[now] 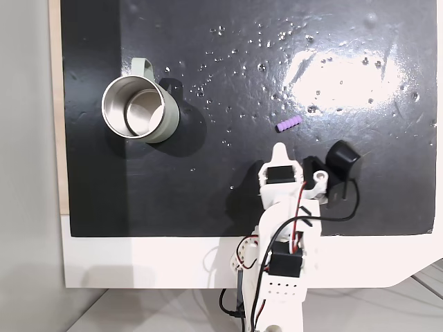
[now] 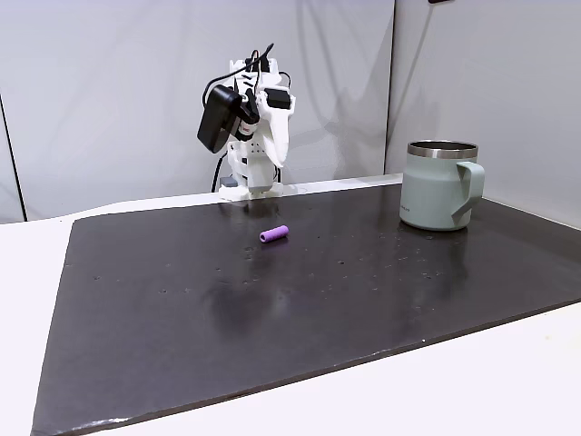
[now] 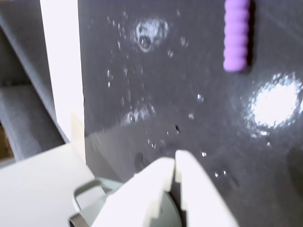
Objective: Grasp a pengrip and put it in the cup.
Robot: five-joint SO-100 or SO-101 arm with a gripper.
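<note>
Purple pengrip is seen lying mid-mat on the worktop, well apart from the cup near the mat's edge; the hand is held pressed together, empty.

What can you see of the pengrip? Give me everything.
The pengrip is a short light-purple tube with a ribbed surface, rubbery in look. It lies on its side on the dark mat, free, with nothing touching it. In a fixed view from above it sits just beyond the folded arm, well right of the cup. The wrist view shows its ribs clearly. The gripper, fingers together, is apart from it.
</note>
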